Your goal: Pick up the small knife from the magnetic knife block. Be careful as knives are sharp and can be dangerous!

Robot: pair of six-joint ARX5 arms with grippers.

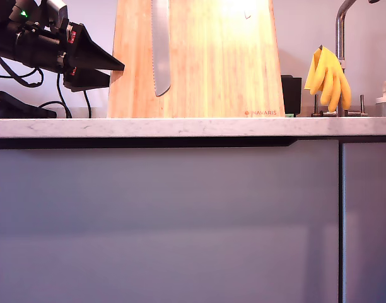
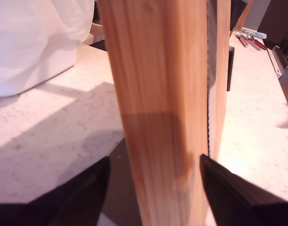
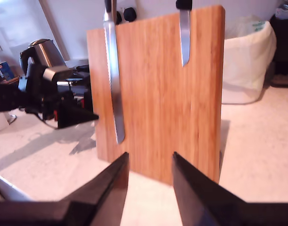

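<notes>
pale speckled stone forms the desk [image 1: 180, 127] on which everything stands, above flat grey cupboard fronts [image 1: 161, 221]. my first end effector [image 2: 154, 186] has its dark jaws apart, one on each side of the narrow side edge of the magnetic knife block [image 2: 158, 94], with a gap showing between each jaw and the wood; in the exterior view it [image 1: 117, 71] reaches in from the exterior view's left and its tips sit at the block's edge. my second end effector [image 3: 149, 181] also has its jaws apart, holding nothing, and looks at a slant at the broad face of the block from a little way off, pointing at the lower part of the wood. the small knife [image 3: 184, 35] hangs blade down high on that face, its black handle at the block's top edge and its pointed tip well above the desk; in the exterior view only its tip [image 1: 246, 15] shows, in a bright glare. beside it, well apart, hangs the long serrated bread knife [image 1: 160, 50], reaching much lower. the block stands upright on the desk with a red mark at its lower corner on the exterior view's right. farther toward the exterior view's right, yellow rubber gloves [image 1: 328, 79] hang by a metal tap [image 1: 340, 31]. a white bag [image 2: 36, 42] sits behind the block.
</notes>
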